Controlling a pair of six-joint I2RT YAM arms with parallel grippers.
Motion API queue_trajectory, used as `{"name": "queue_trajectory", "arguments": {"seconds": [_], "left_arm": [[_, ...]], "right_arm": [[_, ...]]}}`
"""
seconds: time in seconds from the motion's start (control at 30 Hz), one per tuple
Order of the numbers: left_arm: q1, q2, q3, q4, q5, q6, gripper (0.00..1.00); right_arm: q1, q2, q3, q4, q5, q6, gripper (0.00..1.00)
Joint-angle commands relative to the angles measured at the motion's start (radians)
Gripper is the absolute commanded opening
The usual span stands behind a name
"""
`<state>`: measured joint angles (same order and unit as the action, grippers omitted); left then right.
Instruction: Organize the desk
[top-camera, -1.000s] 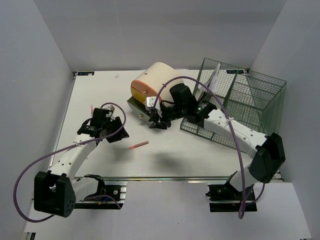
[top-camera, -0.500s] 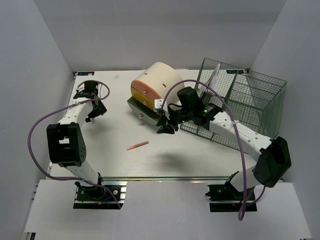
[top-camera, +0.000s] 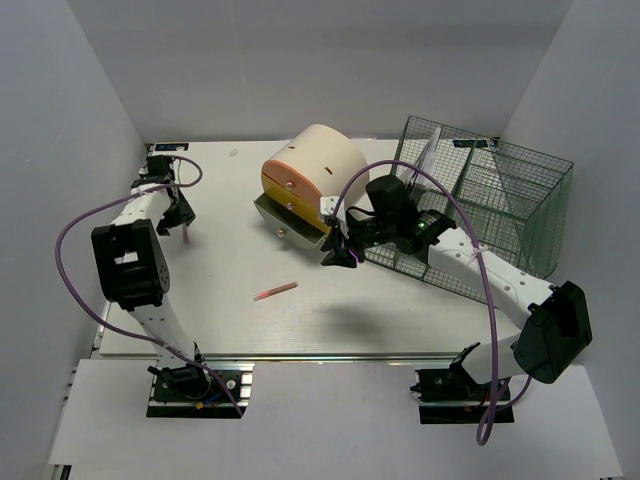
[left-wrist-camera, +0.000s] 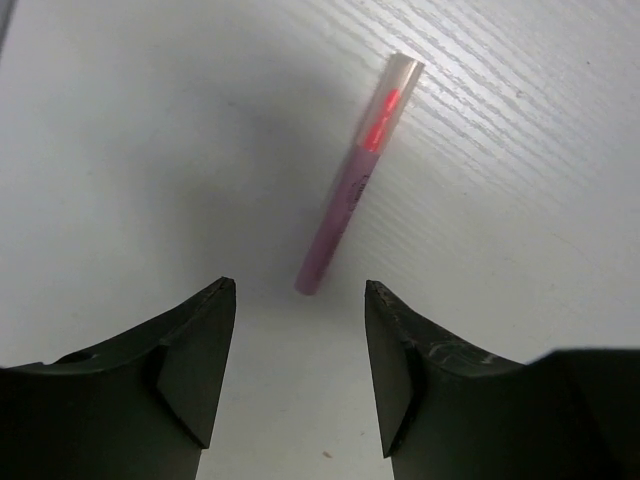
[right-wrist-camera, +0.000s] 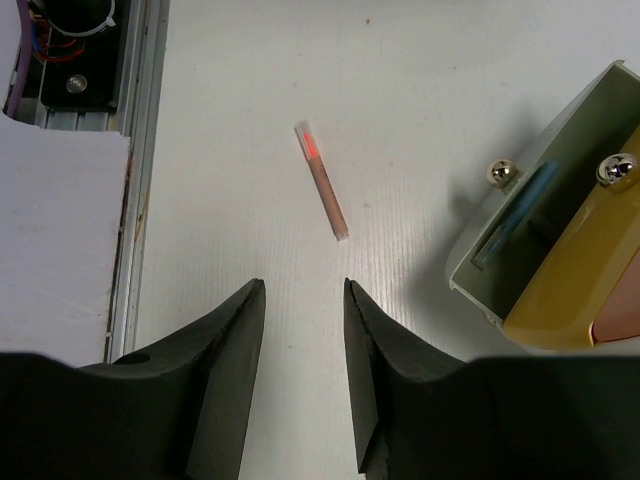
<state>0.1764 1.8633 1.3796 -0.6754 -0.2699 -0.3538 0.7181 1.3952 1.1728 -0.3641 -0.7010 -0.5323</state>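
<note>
Desk (top-camera: 400, 310): white top, spread under both grippers.

Middle of the desk: right gripper (right-wrist-camera: 303, 290), jaws parted, nothing between them. A red-tipped pen (right-wrist-camera: 321, 181) lies flat on the desk a little ahead of its fingertips, not touching.

Ahead and to the right in its wrist view: cream chest of drawers with orange, yellow and green drawers.

Behind this gripper, along its forearm: green mesh basket (top-camera: 500, 190).

Far left corner: left gripper (left-wrist-camera: 298, 286), jaws spread and empty. A pink pen (left-wrist-camera: 352, 195) lies straight ahead, its near end level with the fingertips.
</note>
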Motion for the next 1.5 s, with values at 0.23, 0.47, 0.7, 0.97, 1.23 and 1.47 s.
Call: {"name": "queue_trajectory", "arguments": {"seconds": [0.23,0.47,0.7,0.97,1.23,1.47], "left_arm": [[0.006,0.099,0.081,0.040,0.084,0.039,0.65],[0.006,0.169,0.125,0.037,0.100,0.033,0.53],[0.006,0.191,0.116,0.045,0.112,0.033,0.38],[0.006,0.119,0.055,0.074,0.190,0.019,0.12],[-0.018,-0.137,-0.104,0.222,0.533,-0.140,0.00],[-0.060,-0.403,-0.387,0.470,0.831,-0.405,0.00]], "right_arm": [[-0.025,-0.005,0.019,0.004,-0.022,0.003,0.43],[-0.040,-0.012,0.016,-0.018,-0.020,-0.001,0.44],[-0.048,-0.010,0.019,-0.013,-0.017,0.012,0.43],[-0.059,-0.007,0.021,-0.012,-0.022,0.014,0.43],[-0.068,-0.012,0.021,0.037,0.015,0.063,0.40],[-0.075,-0.007,0.025,0.096,0.074,0.150,0.00]]}}
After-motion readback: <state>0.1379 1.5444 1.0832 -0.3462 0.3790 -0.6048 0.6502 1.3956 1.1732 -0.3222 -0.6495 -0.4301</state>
